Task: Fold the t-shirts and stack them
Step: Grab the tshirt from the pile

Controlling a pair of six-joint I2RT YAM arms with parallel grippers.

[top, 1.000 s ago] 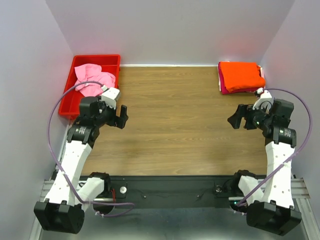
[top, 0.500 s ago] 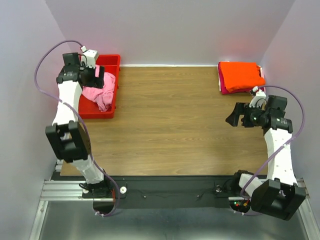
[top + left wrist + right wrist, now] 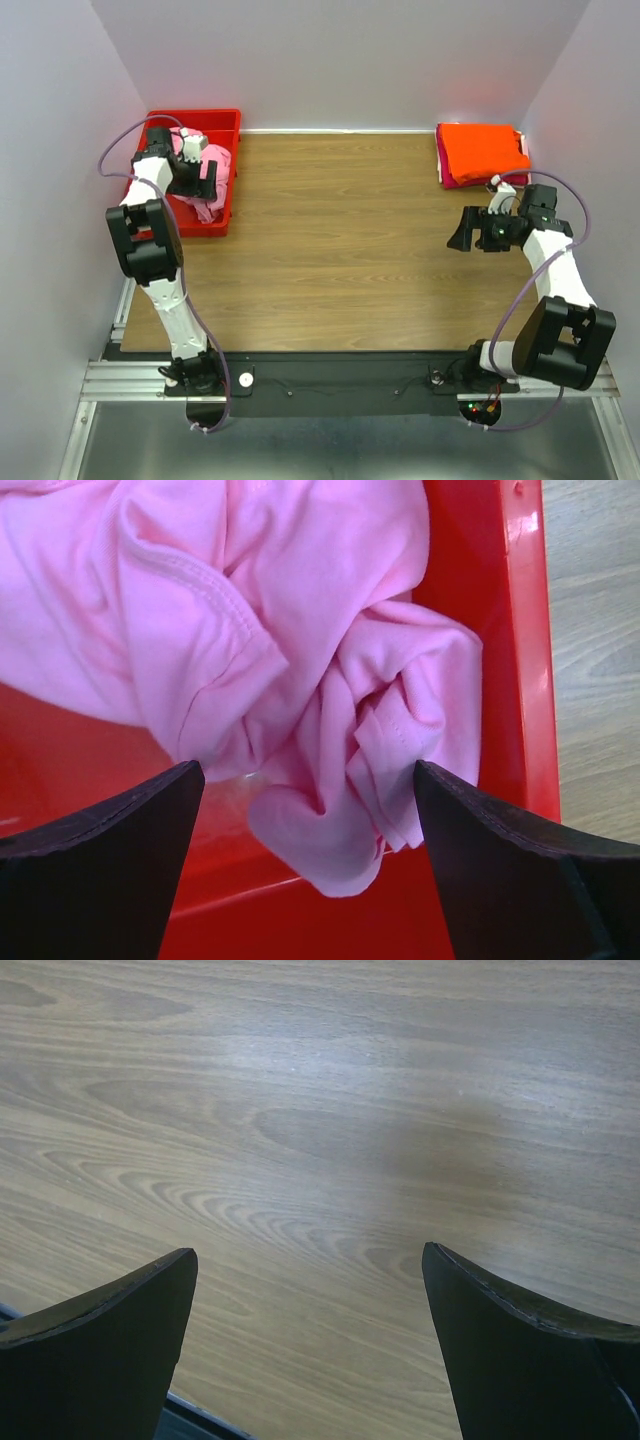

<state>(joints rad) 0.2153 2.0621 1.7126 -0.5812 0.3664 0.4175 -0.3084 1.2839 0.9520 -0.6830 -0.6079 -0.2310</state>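
Observation:
A crumpled light pink t-shirt lies in the red tray at the table's back left. Seen from above, the pink t-shirt is partly hidden under my left arm. My left gripper hangs open just over a bunched fold of the shirt, with a finger on either side and nothing held. From above, the left gripper is inside the red tray. A folded orange t-shirt rests on a darker pink-red one at the back right. My right gripper is open over bare wood.
The wooden table stretches between the tray and the folded stack. In the right wrist view, the right gripper has only wood grain beneath it. Grey walls close in the left, back and right sides.
My left arm swung from the table beside the tray up over it, then lowered its open gripper onto the pink shirt. My right arm edged a little left and back.

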